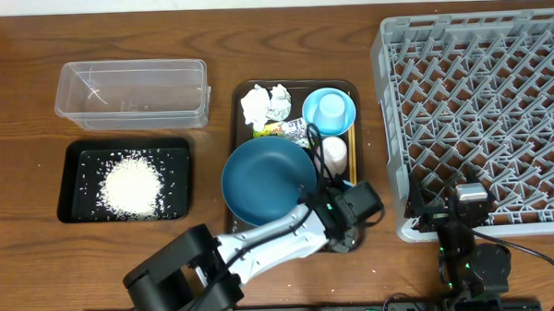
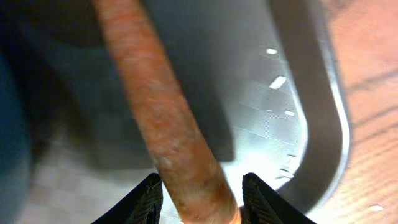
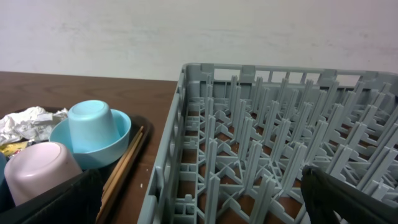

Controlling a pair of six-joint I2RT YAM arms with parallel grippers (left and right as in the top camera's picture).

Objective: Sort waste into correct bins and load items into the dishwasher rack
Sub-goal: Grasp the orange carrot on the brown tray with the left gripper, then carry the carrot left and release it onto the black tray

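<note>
My left gripper point(image 1: 353, 213) is down at the near right corner of the brown serving tray point(image 1: 241, 92). In the left wrist view its jaws point(image 2: 202, 202) are part open around the orange carrot point(image 2: 161, 112), just above the tray floor. The carrot is hidden in the overhead view. My right gripper point(image 1: 464, 209) is open and empty at the front edge of the grey dishwasher rack point(image 1: 478, 102), with its fingers point(image 3: 205, 205) wide apart. The tray holds the big blue plate point(image 1: 267, 179), crumpled tissues point(image 1: 266, 105), the foil wrapper point(image 1: 290, 129), a white cup point(image 1: 333, 152) and chopsticks point(image 1: 352, 148).
A light blue cup point(image 1: 329, 107) stands upside down in the small light blue bowl point(image 1: 342, 116). The black tray point(image 1: 70, 181) at the left holds a heap of rice point(image 1: 130, 186). The clear tub point(image 1: 132, 91) stands behind it. The rack point(image 3: 261, 124) fills the right side.
</note>
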